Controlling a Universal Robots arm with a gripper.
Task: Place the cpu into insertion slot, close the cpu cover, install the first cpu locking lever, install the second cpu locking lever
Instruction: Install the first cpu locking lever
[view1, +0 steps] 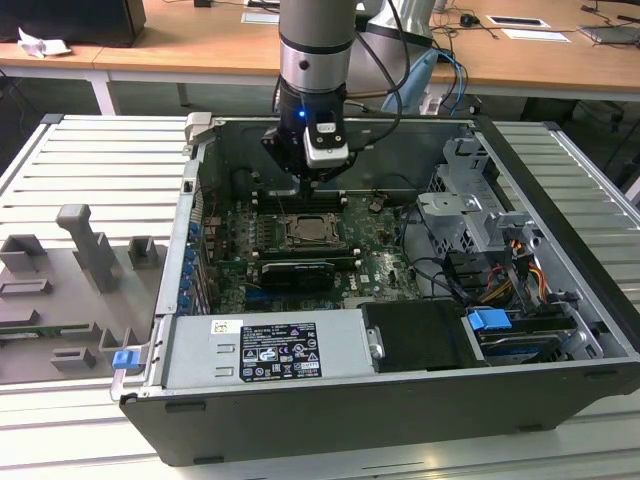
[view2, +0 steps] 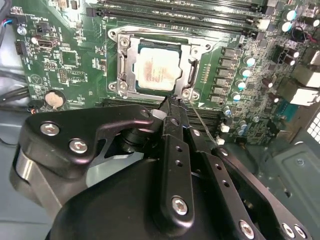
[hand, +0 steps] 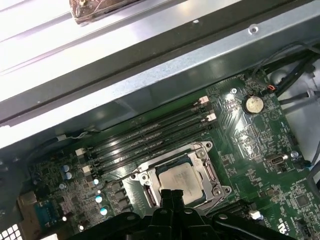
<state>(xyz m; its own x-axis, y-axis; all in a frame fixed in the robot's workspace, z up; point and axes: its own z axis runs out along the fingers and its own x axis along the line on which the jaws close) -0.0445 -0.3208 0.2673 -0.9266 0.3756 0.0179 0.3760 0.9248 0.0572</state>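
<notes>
Closest to the lens in both wrist views is the black gripper (view2: 172, 102) (hand: 172, 194). Its two fingers (view2: 176, 150) are pressed together at the tips, and I see nothing pinched between them. Just past the tips lies the cpu (view2: 156, 70) (hand: 176, 177), flat inside its socket, its beige metal top showing through the square opening. The cpu cover (view2: 129, 62) (hand: 209, 172) is down around it and lies flat on the socket. The tips hang at the socket's edge, near the cover, but I cannot tell if they touch it. A thin silvery rod (view2: 202, 125) runs just beside one finger.

In the exterior view the gripper (view1: 306, 185) stands at 12 o'clock from the cpu (view1: 305, 230), low inside the open computer case (view1: 330, 435). Memory slots (view1: 375, 195) lie on that same side of the socket. A black card (view1: 298, 272) lies at 6 o'clock from the socket, near it, and the power supply (view1: 265, 350) is beyond it. The drive cage (view1: 470, 200) stands at 3 o'clock, well apart, with bare motherboard (view1: 380, 240) between. Straight above the socket hangs the gripper.
</notes>
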